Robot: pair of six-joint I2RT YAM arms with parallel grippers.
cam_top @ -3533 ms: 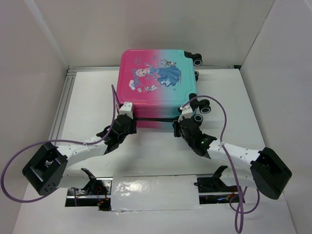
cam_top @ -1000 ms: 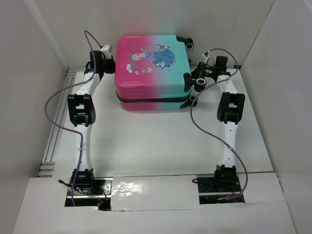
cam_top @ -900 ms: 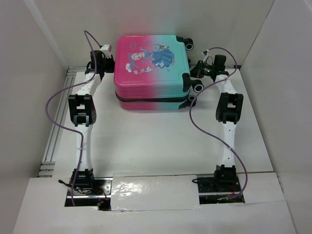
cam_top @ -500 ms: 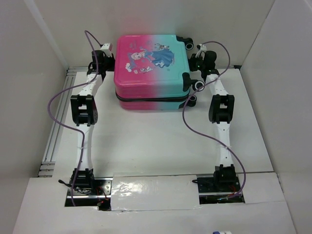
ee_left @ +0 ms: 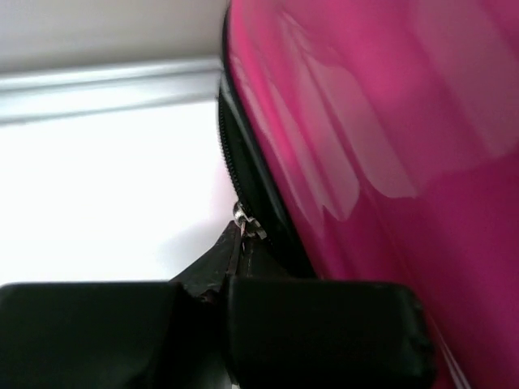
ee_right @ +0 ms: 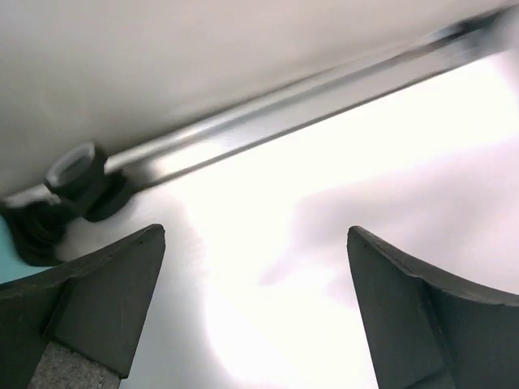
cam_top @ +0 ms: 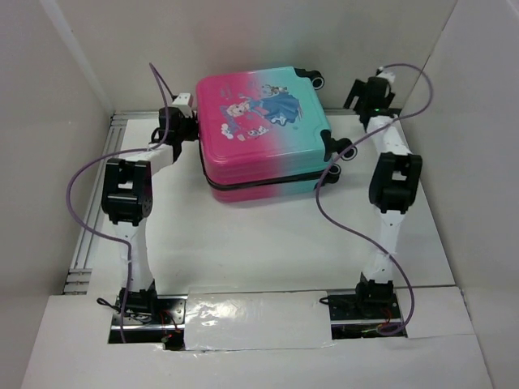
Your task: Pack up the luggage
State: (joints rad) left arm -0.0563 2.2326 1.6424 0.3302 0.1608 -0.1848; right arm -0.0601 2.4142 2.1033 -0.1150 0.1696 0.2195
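The luggage [cam_top: 259, 138] lies shut and flat at the back of the table, its pink-to-teal printed shell up and turned a little askew. My left gripper [cam_top: 187, 121] is at its pink left side. In the left wrist view this gripper [ee_left: 231, 275] is shut on the small metal zipper pull [ee_left: 243, 222] of the black zipper seam [ee_left: 243, 162], with the pink shell [ee_left: 381, 121] to the right. My right gripper [cam_top: 362, 91] hangs open to the right of the suitcase's right rear corner, touching nothing. Between its spread fingers [ee_right: 255, 243] only white table shows.
Black wheels [cam_top: 345, 151] stick out from the suitcase's right side, and one wheel [ee_right: 77, 172] shows at the left of the right wrist view. An aluminium rail [ee_right: 284, 105] runs along the back wall, another rail [cam_top: 93, 194] along the left. White walls close in on three sides.
The right gripper has opened, let go at the wheel side, and drawn back toward the rear right corner. The left gripper, now shut, moved nearer, and the suitcase has turned askew.
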